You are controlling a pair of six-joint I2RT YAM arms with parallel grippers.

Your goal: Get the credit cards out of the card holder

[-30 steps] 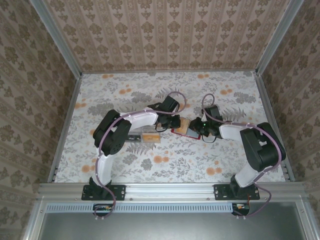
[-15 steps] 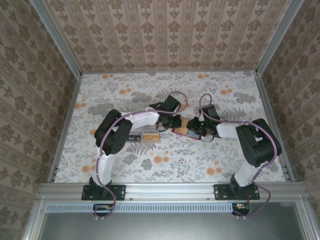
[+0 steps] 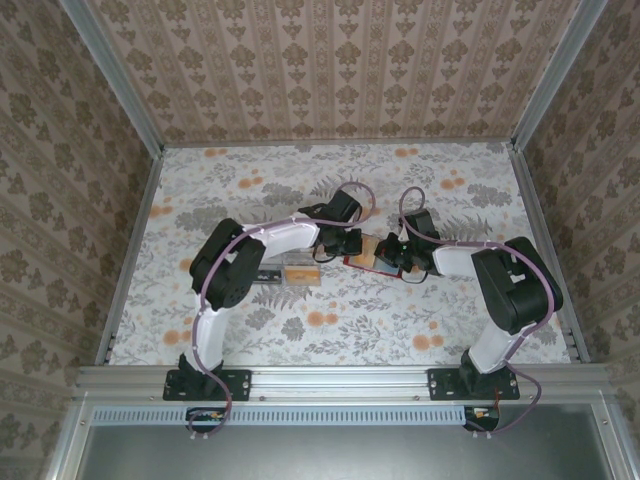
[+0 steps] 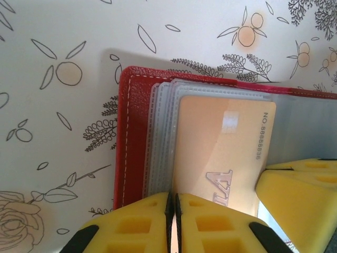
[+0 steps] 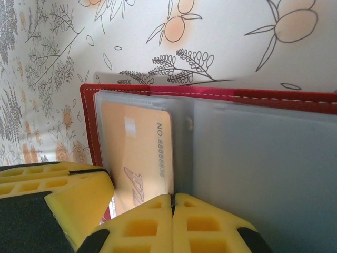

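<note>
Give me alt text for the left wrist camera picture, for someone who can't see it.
An open red card holder lies on a floral tablecloth, a pale orange card in its top clear sleeve. The left gripper is shut at the holder's edge, and the right gripper sits at lower right beside the card.

Orange card [image 4: 221, 142] inside the red card holder [image 4: 131, 137], small grey print along the card edge farthest from the holder's stitched rim reading "NO. 88888" then blurred digits, large silver letters "VI" beside it, partly hidden
</note>
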